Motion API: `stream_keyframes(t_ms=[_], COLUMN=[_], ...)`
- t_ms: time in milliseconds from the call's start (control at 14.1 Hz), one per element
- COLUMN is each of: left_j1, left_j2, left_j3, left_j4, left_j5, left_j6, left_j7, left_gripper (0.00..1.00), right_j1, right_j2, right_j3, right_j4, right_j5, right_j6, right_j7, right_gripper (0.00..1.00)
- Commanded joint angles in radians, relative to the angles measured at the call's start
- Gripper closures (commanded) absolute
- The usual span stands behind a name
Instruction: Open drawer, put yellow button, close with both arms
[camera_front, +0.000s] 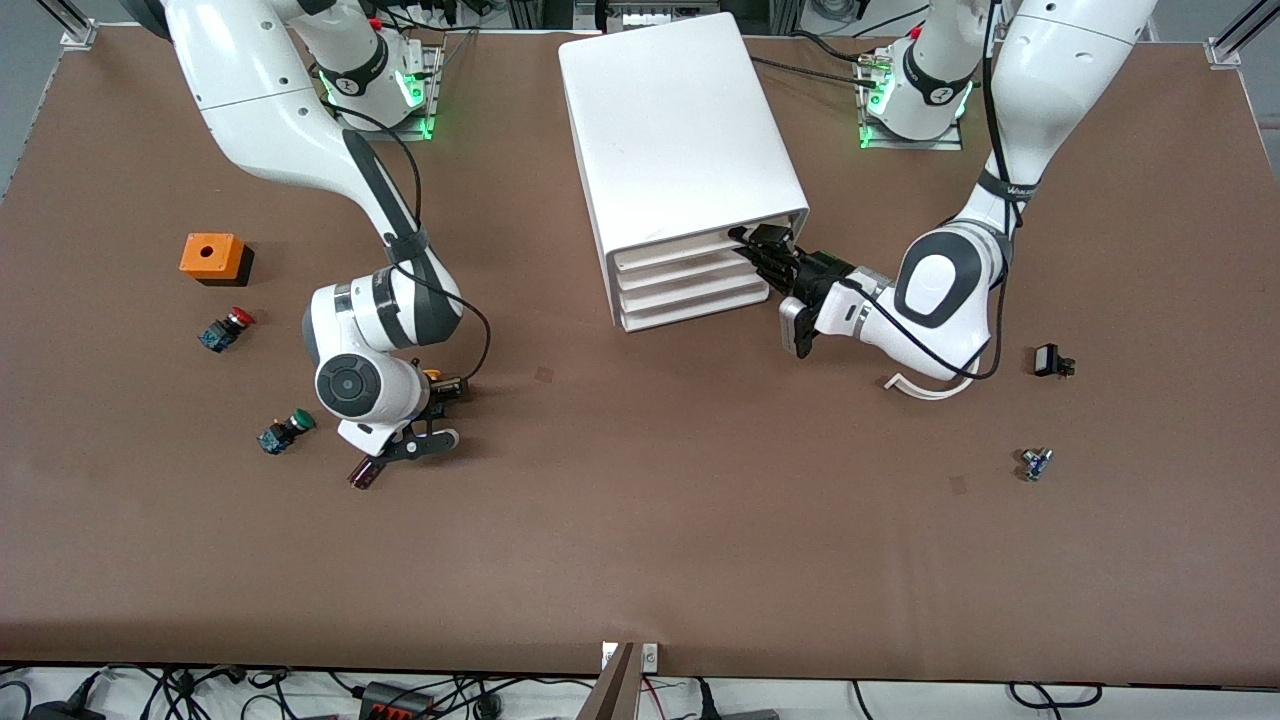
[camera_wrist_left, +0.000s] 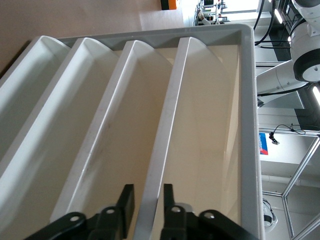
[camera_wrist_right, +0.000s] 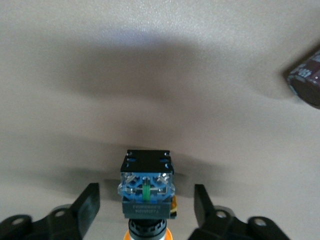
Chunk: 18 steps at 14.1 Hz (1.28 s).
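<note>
The white cabinet (camera_front: 680, 130) stands mid-table with its four drawers pushed in. My left gripper (camera_front: 757, 245) is at the front of the topmost drawer (camera_front: 668, 256), at the corner toward the left arm's end. In the left wrist view its fingers (camera_wrist_left: 125, 202) sit close on either side of that drawer's thin front lip (camera_wrist_left: 167, 125), not yet shut on it. The yellow button (camera_front: 432, 377) lies on the table toward the right arm's end. My right gripper (camera_front: 441, 408) is low over it. The right wrist view shows the yellow button's blue-and-black body (camera_wrist_right: 146, 192) between the open fingers (camera_wrist_right: 87, 207), with a gap on each side.
Close to my right gripper lie a dark cylinder (camera_front: 364, 472), a green-capped button (camera_front: 285, 432), a red-capped button (camera_front: 226, 328) and an orange box (camera_front: 213, 257). Toward the left arm's end are a white curved strip (camera_front: 925, 388), a small black part (camera_front: 1052, 361) and a small blue part (camera_front: 1036, 463).
</note>
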Motion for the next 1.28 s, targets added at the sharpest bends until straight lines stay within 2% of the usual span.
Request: stream_keyframes(t_ms=[0,71,142,285,498,712,996,1067,1139,1210], left_j1=[0.004,0.007,0.01,0.012,0.012,0.012,0.01,0.01,0.01,0.01], left_j2=[-0.018,-0.015,-0.011,-0.001,0.051,0.117,0.18,0.18,0.18,0.175], left_j3=[-0.007,-0.005,-0.005,0.004,0.013,0.039,0.065,0.07,0.074,0.074], left_j4=[-0.018,-0.008,0.005,0.048,0.123,0.22,0.326,0.326,0.325,0.324], left_j5=[-0.026,-0.026,-0.025,-0.012,-0.009,-0.006,0.057,0.058,0.058,0.058], left_j6=[0.013,0.015,0.016,0.015,0.015,0.015,0.015,0.015,0.015,0.015], left_j7=[0.029,0.029,0.027,0.019,0.015,0.015,0.012,0.01,0.001,-0.002], left_gripper=[0.95,0.98,0.99,0.99,0.99,0.99,0.97,0.87,0.35,0.0], right_j1=[0.006,0.006,0.006,0.004,0.004,0.002,0.01,0.013,0.025,0.042], right_j2=[0.013,0.013,0.011,0.002,-0.018,-0.056,-0.064,-0.064,-0.064,-0.066], right_j3=[-0.004,-0.004,-0.004,-0.004,-0.004,-0.004,0.005,0.007,0.013,0.022], right_j4=[0.02,0.031,0.046,0.075,0.121,0.215,0.438,0.484,0.511,0.519], right_j5=[-0.008,-0.008,-0.006,-0.006,-0.015,-0.008,-0.005,-0.005,-0.003,-0.003], right_j6=[0.003,0.001,-0.002,-0.012,-0.043,-0.168,-0.396,-0.428,-0.443,-0.448], right_j7=[0.006,-0.002,-0.007,-0.01,-0.011,-0.01,-0.007,-0.007,-0.007,0.003], right_gripper=[0.51,0.68,0.79,0.9,0.91,0.91,0.91,0.91,0.94,0.95])
